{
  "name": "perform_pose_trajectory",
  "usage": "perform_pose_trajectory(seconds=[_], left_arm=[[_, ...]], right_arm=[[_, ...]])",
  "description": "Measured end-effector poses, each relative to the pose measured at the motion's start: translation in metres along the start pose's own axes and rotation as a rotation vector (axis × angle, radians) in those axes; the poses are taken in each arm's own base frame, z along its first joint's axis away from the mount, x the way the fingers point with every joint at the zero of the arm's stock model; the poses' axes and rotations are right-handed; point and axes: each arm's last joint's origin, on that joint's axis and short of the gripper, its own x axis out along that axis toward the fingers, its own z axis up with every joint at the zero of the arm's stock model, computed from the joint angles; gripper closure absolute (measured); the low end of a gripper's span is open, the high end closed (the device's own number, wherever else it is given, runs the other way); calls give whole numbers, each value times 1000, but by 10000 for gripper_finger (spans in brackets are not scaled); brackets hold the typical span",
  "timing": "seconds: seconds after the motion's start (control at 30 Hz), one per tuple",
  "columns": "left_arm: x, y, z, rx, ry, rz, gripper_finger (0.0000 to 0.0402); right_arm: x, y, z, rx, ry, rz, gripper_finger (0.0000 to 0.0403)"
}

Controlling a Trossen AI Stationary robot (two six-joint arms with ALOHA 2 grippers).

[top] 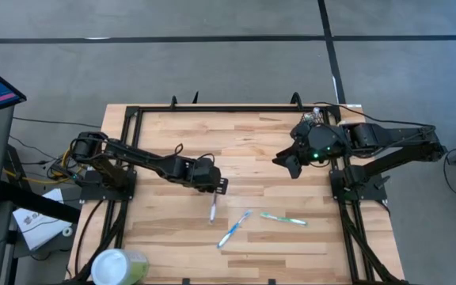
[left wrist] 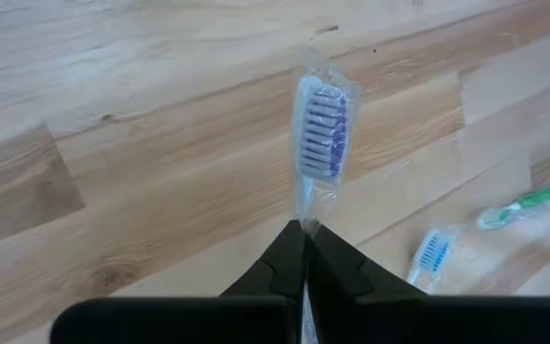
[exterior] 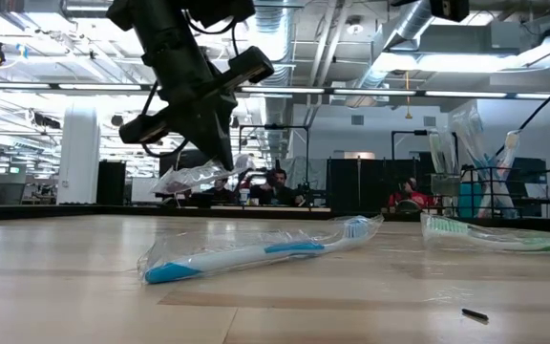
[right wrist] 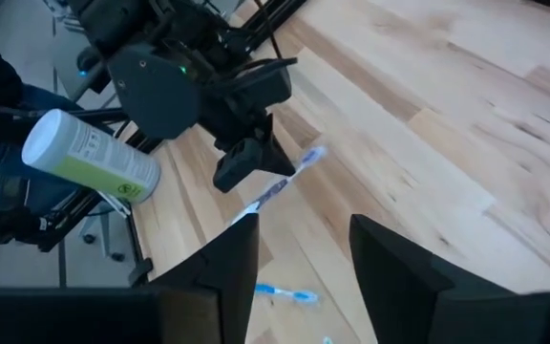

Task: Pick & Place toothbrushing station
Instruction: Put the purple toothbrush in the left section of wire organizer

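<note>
My left gripper (top: 222, 184) hangs over the middle of the table, shut on a toothbrush (left wrist: 321, 134) with purple-and-white bristles, sealed in a clear wrapper. A blue wrapped toothbrush (top: 234, 229) and a green one (top: 283, 219) lie flat on the wood near the front edge. The toothbrushing station (exterior: 493, 196), a dark holder with wrapped brushes standing in it, shows far back on the right in the low view. My right gripper (right wrist: 299, 258) is raised high at the table's right side, open with nothing between its fingers. My left gripper pinches the toothbrush's neck (left wrist: 304, 218), just behind the head, through the wrapper between its two shut fingers. The fingers slant down from the table's left and cross the brush. The head sticks out past the fingertips, and the brush hangs clear of the table.
A pale-green cup with a white lid (top: 119, 267) stands at the near left corner. A black frame (top: 212, 108) runs along the table's edges. Bare wood lies between the two arms and toward the far edge.
</note>
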Motion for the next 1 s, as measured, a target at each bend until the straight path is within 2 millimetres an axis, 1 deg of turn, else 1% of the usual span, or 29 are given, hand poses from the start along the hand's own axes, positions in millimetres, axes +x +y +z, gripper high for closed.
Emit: perform_pose_trajectory(seconds=[0.27,0.57,0.63,0.7,0.8,0.9,0.93,1.0], left_arm=[[0,-2,0,1,-6,-16,401],[-1,-4,-3,23,-4,-32,401],[-1,-5,-5,39,-2,-39,401],[-2,-5,-6,46,0,-40,401],[-2,-6,-9,53,-8,-45,401],[-3,-7,-11,56,-24,-47,401],[-3,-7,-11,56,-28,-49,401],[-3,-8,-11,54,-31,-55,401]], right_arm=[[0,0,0,-5,4,-3,240],[0,1,1,-1,2,16,245],[0,6,4,1,-13,90,247],[-1,14,10,3,-33,208,247],[-7,29,21,0,-78,452,246],[-15,39,30,-10,-110,648,248],[-16,40,32,-13,-118,678,251],[-17,40,33,7,-123,680,255]])
